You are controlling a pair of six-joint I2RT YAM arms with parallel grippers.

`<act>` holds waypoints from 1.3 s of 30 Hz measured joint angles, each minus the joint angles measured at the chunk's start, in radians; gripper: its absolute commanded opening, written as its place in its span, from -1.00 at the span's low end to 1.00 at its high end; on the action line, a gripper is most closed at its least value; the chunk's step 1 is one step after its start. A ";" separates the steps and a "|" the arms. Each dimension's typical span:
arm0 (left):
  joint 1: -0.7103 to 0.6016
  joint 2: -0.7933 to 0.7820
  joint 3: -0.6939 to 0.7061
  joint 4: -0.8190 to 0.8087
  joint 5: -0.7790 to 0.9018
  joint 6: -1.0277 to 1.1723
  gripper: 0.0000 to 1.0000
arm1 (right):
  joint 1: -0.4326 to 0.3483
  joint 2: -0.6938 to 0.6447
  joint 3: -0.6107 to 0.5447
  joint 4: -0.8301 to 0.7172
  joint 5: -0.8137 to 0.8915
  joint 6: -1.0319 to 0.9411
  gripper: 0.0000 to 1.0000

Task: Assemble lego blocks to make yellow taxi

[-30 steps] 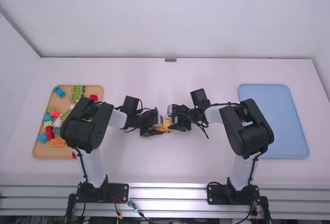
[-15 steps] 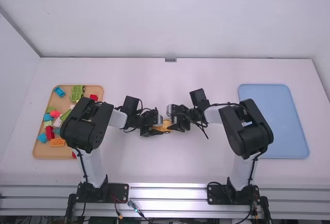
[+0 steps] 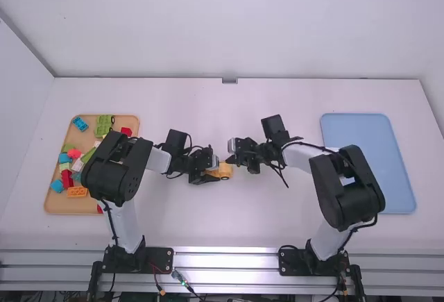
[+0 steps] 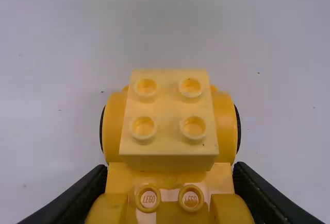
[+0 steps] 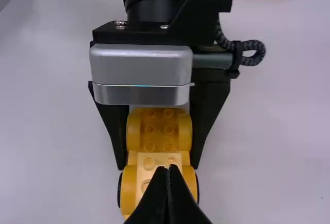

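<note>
Fingers of the left gripper are clamped on both sides of the yellow car base, between the two arms; the pale yellow brick on it sits just past their tips (four studs up). Right gripper: fingers together, tips over the brick, contact unclear.

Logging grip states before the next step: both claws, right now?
Left claw: closed on the yellow car, a finger on each side.
Right claw: closed, fingertips together, holding nothing.
</note>
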 measured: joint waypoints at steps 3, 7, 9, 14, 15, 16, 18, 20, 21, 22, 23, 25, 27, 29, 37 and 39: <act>0.000 0.000 0.000 0.000 0.000 0.000 -0.45 | 0.012 0.029 0.000 0.041 -0.002 0.006 -1.00; 0.000 0.000 0.000 0.000 0.000 0.000 -0.45 | 0.018 0.111 0.000 0.098 -0.006 0.052 -1.00; -0.001 0.000 0.000 -0.002 0.002 0.000 -0.45 | 0.018 0.142 0.002 0.107 -0.023 0.070 -1.00; -0.003 0.000 0.000 -0.003 0.005 0.001 -0.45 | 0.019 0.144 0.006 0.088 -0.021 0.089 -1.00; -0.003 0.000 0.000 -0.003 0.005 0.000 -0.45 | 0.023 0.144 0.009 0.084 -0.015 0.093 -1.00; -0.003 0.000 0.000 -0.003 0.004 0.000 -0.45 | 0.026 0.144 0.011 0.082 -0.011 0.096 -1.00; -0.003 0.000 0.000 -0.002 0.005 0.002 -0.45 | 0.042 0.144 0.016 0.083 0.009 0.113 -1.00; -0.003 0.000 -0.001 0.000 0.004 0.003 -0.45 | 0.063 0.144 0.022 0.082 0.042 0.126 -1.00; -0.003 0.000 -0.001 -0.001 0.005 0.005 -0.45 | 0.066 0.142 0.023 0.079 0.050 0.129 -1.00; -0.003 0.000 -0.001 -0.001 0.005 0.007 -0.45 | 0.068 0.141 0.026 0.072 0.058 0.134 -1.00; -0.003 0.000 -0.001 -0.001 0.004 0.007 -0.45 | 0.068 0.140 0.028 0.069 0.061 0.138 -1.00; -0.003 0.000 -0.001 -0.001 0.004 0.007 -0.45 | 0.068 0.140 0.032 0.056 0.065 0.141 -1.00; -0.003 0.000 -0.001 -0.001 0.004 0.007 -0.46 | 0.068 0.139 0.035 0.044 0.069 0.141 -1.00; -0.003 0.000 -0.001 -0.002 0.004 0.007 -0.45 | 0.067 0.140 0.036 0.040 0.070 0.140 -1.00; -0.003 0.000 -0.001 -0.001 0.004 0.007 -0.45 | 0.064 0.129 -0.028 0.173 0.061 0.174 -1.00; -0.003 0.000 -0.001 -0.002 0.004 0.008 -0.45 | 0.065 0.126 -0.047 0.209 0.061 0.184 -1.00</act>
